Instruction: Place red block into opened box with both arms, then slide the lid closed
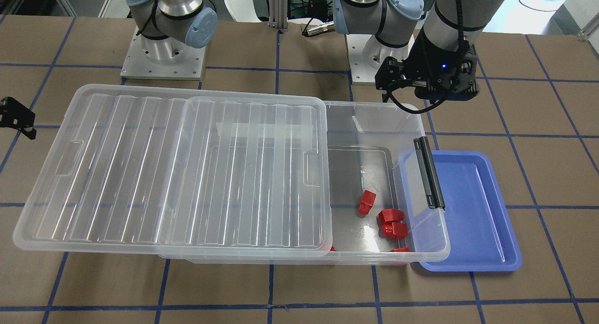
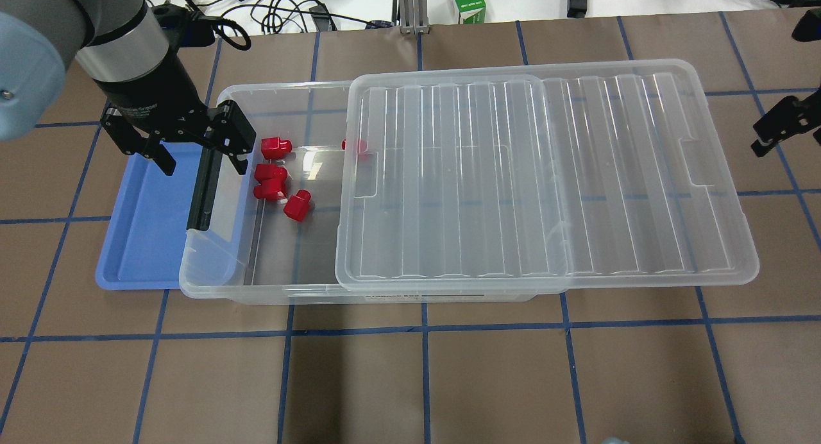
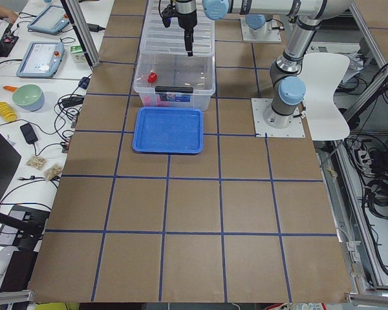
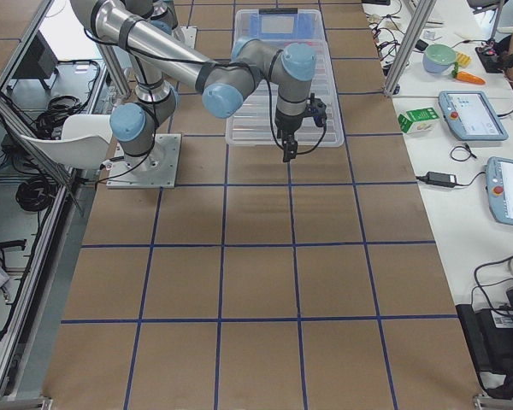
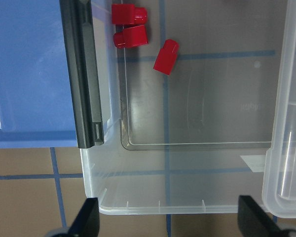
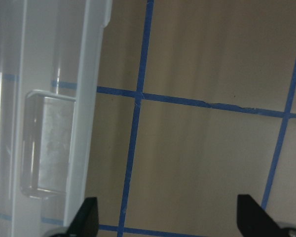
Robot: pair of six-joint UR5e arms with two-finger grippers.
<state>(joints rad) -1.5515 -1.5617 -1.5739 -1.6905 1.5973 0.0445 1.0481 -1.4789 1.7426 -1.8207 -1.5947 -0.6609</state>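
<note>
Several red blocks (image 2: 269,181) (image 1: 392,222) (image 5: 166,57) lie on the floor of the see-through box (image 2: 211,283) (image 1: 435,249) at its uncovered end, near the black handle (image 2: 204,187). One more red block (image 2: 355,145) shows under the lid's edge. The ribbed lid (image 2: 545,174) (image 1: 173,174) rests on the box, shifted toward my right side and overhanging that end. My left gripper (image 2: 199,160) (image 5: 170,222) hangs open and empty over the box's rear handle corner. My right gripper (image 2: 779,129) (image 6: 170,222) is open above bare table, just beyond the lid's far edge.
An empty blue tray (image 2: 141,239) (image 1: 472,211) lies beside the box's handle end. A green carton (image 2: 467,1) and cables sit past the table's far edge. Blue tape lines grid the brown table.
</note>
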